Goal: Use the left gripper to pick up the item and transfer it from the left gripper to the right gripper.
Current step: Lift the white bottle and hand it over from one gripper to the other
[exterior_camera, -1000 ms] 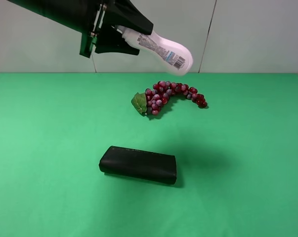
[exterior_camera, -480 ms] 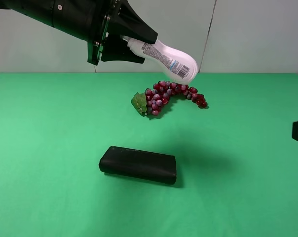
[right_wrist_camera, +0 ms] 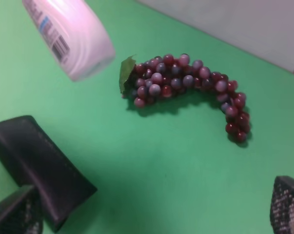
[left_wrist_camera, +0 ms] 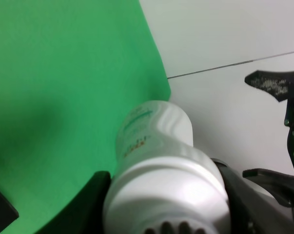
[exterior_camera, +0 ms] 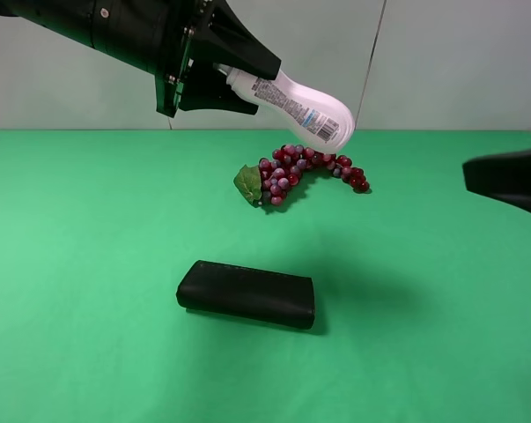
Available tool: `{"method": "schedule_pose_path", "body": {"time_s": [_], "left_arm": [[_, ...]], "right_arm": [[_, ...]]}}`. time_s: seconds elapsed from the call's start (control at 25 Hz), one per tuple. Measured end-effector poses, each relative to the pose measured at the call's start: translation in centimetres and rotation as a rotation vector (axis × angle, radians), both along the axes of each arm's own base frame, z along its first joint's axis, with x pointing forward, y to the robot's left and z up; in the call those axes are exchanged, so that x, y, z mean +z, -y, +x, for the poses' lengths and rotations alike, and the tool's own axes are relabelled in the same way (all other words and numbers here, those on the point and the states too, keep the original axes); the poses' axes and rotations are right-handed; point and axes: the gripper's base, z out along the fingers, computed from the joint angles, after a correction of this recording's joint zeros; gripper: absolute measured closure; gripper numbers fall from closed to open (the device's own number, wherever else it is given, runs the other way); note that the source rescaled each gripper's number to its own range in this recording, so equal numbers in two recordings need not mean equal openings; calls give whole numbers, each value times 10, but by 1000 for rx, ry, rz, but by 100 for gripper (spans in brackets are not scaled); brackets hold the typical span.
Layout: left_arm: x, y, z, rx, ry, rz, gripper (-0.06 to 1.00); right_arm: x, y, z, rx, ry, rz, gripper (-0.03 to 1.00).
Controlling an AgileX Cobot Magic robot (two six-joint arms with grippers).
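We see the left gripper (exterior_camera: pixel 258 86) high above the back of the green table (exterior_camera: pixel 80 264), its two black fingers pinching the item (exterior_camera: pixel 305 113) at the neck end, close by the cap. The white bottle hangs clear of the cloth, tilted with its broad base lowest and pointing toward the right side, just above the red grape bunch (exterior_camera: pixel 305 169) in the high view. In the left wrist view the bottle (left_wrist_camera: pixel 161 190) fills the gap between the fingers. The right gripper (exterior_camera: pixel 505 178) shows at the right edge – well apart from the bottle. Its mesh-padded fingertips (right_wrist_camera: pixel 287 207) stand spread wide with nothing between them but cloth. The black oblong case (exterior_camera: pixel 246 293) lies flat nearer the front, apart from the grapes.
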Motion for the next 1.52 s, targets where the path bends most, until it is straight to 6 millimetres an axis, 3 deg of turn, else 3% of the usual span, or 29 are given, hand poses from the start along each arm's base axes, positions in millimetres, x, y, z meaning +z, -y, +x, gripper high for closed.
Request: {"method": "schedule_pose_path", "body": {"time_s": [0.44,0.72,1.0,1.52], "left_arm": [[0,0,0,0,0,0,94],[0,0,0,0,0,0,94],[0,0,0,0,0,0,94],[0,0,0,0,0,0,94]], "right_arm": [[19,-43,50,149,22,-79,-3],[23,-76,64,274,22,-123,-3],[19,-108,72,380,35,-208,-3],[0,-133,101,386,-8,-256,-3]]}}
